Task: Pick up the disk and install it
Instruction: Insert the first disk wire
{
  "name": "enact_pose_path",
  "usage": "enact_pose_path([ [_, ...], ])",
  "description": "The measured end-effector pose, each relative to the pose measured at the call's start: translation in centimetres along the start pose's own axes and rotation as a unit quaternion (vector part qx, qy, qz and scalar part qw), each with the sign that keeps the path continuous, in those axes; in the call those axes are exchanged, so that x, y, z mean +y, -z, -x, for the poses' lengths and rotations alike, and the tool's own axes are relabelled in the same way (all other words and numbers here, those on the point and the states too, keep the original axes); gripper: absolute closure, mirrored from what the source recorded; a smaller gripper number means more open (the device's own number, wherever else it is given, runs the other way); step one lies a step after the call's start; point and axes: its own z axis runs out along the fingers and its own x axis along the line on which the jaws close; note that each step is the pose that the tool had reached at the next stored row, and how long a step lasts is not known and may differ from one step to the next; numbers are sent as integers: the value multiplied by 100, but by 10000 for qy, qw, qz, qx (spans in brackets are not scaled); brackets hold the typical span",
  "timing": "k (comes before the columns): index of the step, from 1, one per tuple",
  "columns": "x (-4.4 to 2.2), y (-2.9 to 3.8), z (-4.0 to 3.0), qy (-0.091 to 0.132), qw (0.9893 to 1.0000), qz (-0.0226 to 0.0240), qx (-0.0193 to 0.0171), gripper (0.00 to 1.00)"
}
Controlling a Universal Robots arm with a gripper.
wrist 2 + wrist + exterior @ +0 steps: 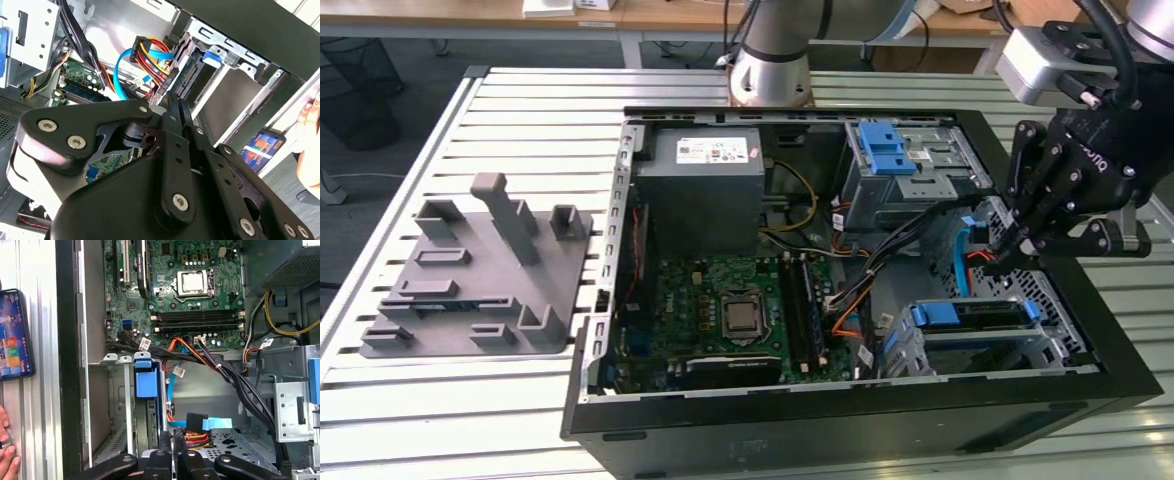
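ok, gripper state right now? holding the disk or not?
Gripper: jaws shut, with nothing visibly held; it is poised inside the open computer case, above the drive bays. No disk can be told between the jaws.

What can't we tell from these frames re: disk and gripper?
- Disk: in the exterior view its blue bracket shows in the lower bay; its label face is hidden by the cage.
- Gripper: fingertip contact in the case is hidden by its own black linkage in the second wrist view.
- Phone: cut off by the first wrist view's edge.
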Motion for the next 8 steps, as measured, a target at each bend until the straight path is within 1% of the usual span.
enact_pose_path([
  [7, -10, -67, 40, 0, 10000, 0, -1, 82],
  [8, -11, -77, 43, 0, 10000, 0, -1, 75],
])
